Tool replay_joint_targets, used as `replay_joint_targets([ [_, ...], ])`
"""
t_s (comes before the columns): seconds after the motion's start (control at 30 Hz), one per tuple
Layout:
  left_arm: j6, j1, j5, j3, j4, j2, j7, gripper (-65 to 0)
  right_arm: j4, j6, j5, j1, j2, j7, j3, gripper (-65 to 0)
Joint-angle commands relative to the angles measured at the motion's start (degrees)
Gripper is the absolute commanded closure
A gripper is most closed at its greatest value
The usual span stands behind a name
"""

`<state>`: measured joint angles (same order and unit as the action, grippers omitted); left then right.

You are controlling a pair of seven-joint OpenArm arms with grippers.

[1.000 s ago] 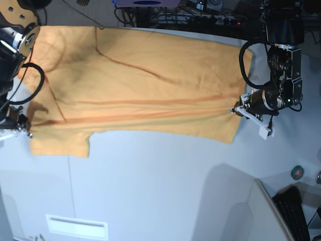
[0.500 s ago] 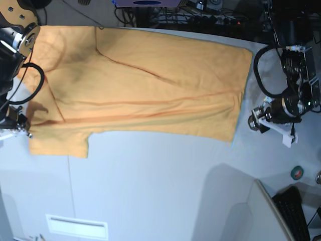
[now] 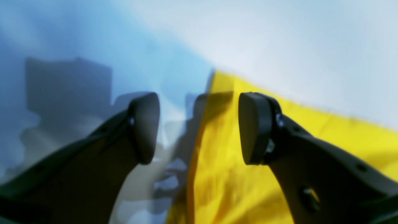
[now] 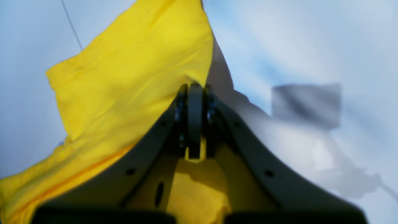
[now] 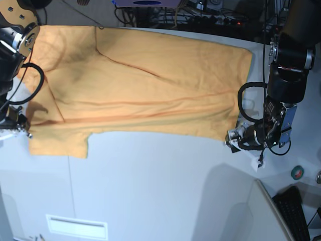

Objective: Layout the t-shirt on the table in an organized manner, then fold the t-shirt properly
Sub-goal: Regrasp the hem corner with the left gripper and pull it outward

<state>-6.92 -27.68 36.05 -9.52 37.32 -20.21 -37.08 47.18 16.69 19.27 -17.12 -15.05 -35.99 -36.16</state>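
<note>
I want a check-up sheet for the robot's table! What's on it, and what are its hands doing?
Surface: white table, thin dark seam, mostly bare.
Job's things: orange t-shirt spread flat, a few creases, one sleeve toward the near edge.
Clutter: small round green object, keyboard at the corner.
End effectors: left end effector open, by the shirt's hem corner, holding nothing; right end effector shut on the t-shirt.
Cables: black cable loops on both arms.
Surroundings: dark electronics behind the table.

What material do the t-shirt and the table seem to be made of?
The t-shirt looks like soft, matte orange woven or knit cloth, likely cotton: it creases and lies limp. The table seems a hard, smooth, matte white board, maybe laminate: flat, with soft shadows and a thin seam.
</note>
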Motion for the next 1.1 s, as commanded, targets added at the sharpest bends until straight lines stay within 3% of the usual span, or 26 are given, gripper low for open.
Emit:
replay_joint_targets([
  [0.0,-0.16,-1.46,0.12,0.16,-0.35,-0.14,1.08,-38.5,0.95,0.32,0.65,-1.38,-1.17,1.13,-0.1,0.0],
  [0.87,-0.16,0.82,0.12,-0.11,-1.76,2.32,1.61,-36.9,0.95,0.32,0.65,-1.38,-1.17,1.13,-0.1,0.0],
  [0.93,-0.16,1.18,0.12,-0.11,-1.76,2.32,1.87,-33.4,0.95,0.32,0.65,-1.38,-1.17,1.13,-0.1,0.0],
  [1.07,-0.16,1.35,0.03,-0.11,-1.76,2.23,2.05,-15.5,0.95,0.32,0.65,-1.38,-1.17,1.13,-0.1,0.0],
])
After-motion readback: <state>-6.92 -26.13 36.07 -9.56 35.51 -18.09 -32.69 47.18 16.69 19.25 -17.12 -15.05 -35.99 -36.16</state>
